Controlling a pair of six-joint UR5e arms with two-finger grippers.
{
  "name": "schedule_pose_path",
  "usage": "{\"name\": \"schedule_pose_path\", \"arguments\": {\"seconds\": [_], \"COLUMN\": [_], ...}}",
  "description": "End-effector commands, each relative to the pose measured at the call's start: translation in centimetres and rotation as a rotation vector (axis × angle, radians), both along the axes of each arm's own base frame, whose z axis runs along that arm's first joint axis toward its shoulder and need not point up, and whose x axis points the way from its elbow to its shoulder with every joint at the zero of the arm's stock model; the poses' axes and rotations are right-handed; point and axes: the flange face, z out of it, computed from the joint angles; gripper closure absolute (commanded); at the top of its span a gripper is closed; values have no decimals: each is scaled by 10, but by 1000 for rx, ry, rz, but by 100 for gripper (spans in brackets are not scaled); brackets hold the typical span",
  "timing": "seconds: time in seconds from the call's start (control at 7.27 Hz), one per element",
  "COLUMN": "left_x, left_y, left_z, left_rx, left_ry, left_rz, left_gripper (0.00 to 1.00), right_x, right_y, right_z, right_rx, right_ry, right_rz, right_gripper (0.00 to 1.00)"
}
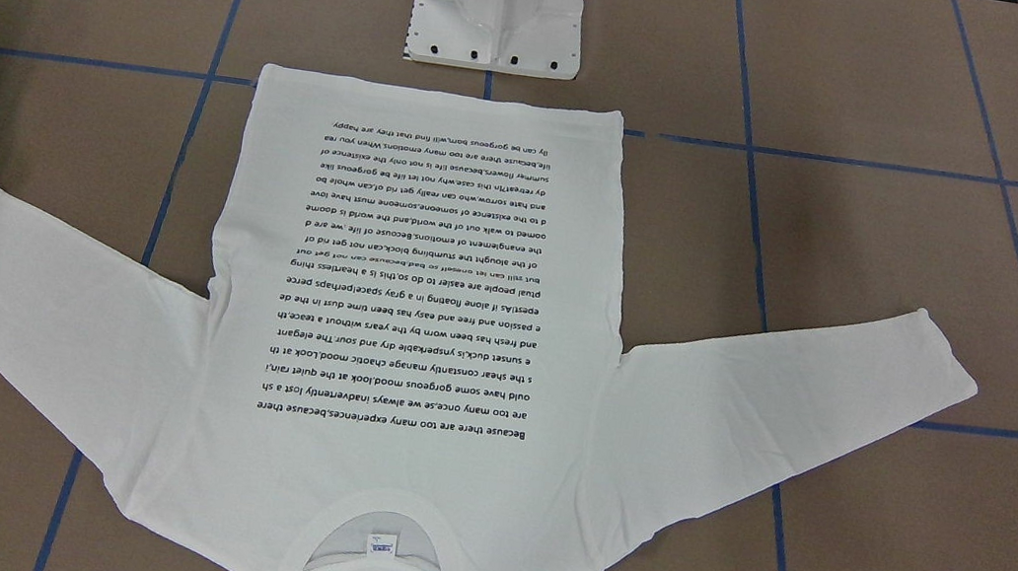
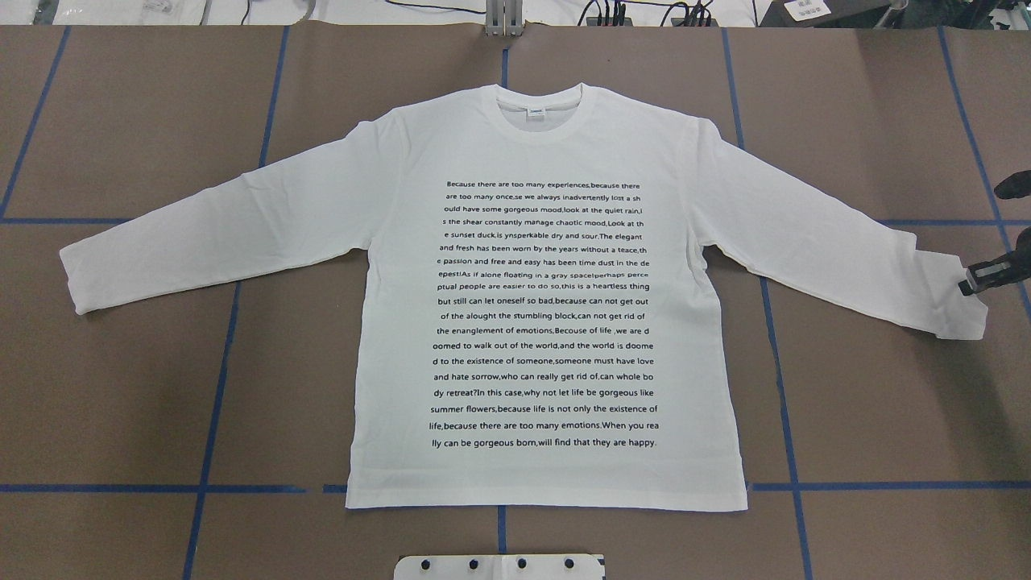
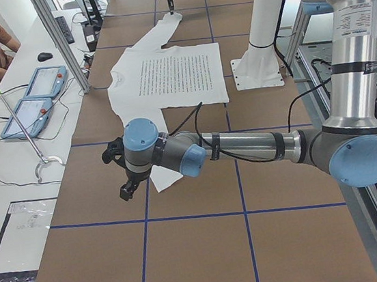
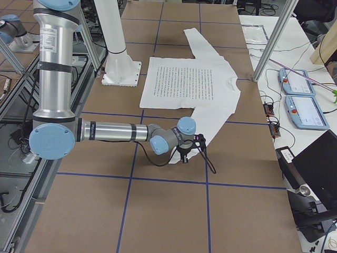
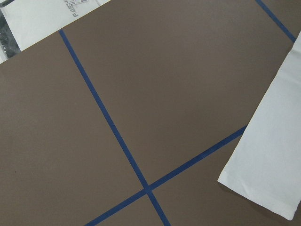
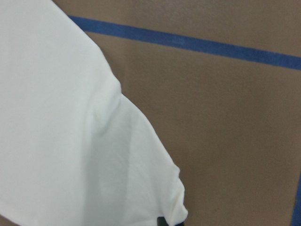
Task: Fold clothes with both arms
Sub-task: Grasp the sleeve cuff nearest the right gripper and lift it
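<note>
A white long-sleeved cotton shirt (image 2: 548,322) lies flat and print side up in the middle of the brown paper-covered surface (image 2: 161,403). Its hem is toward the white flanged pedestal base (image 1: 496,20) and its ribbed round collar (image 2: 548,135) is on the far side, a layout that appears meant to give each of the 2 arms 1 sleeve to start the fold. The black right pincer (image 2: 966,283) sits at the right sleeve cuff (image 2: 970,310), touching its edge. It is clamped on the cloth, and its wrist view shows the fabric running right up to a dark fingertip. The black left pincer (image 3: 122,173) hangs just beyond the left sleeve cuff (image 2: 76,282) and is seen only from the side, so its state cannot be told. Its wrist camera looks down on that cuff and the blue tape lines (image 2: 217,387) beside it. No fold looks to have been made yet. The shirt is smooth, with few wrinkles, and both sleeves are spread wide and angled toward the robot. A block of small black printed text (image 2: 544,314) fills the chest, and a small neck label (image 2: 536,112) shows inside the collar.
</note>
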Motion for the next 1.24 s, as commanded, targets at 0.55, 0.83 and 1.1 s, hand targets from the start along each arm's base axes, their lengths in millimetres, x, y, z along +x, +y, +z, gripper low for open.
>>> {"name": "schedule_pose_path", "arguments": {"seconds": [0.55, 0.83, 1.1], "left_x": [-2, -3, -4], "left_y": [8, 9, 8], "left_z": [4, 4, 3], "left_rx": [-4, -4, -2], "left_ry": [1, -1, -1], "left_rz": [-2, -5, -11], "left_gripper": [0, 0, 0], "right_x": [-111, -201, -291], "right_y": [-130, -137, -125], "right_z": [-319, -432, -536], "right_rx": [-96, 9, 99], "right_ry": [-377, -406, -459], "right_rz": [142, 176, 107], "right_gripper": [100, 100, 100]}}
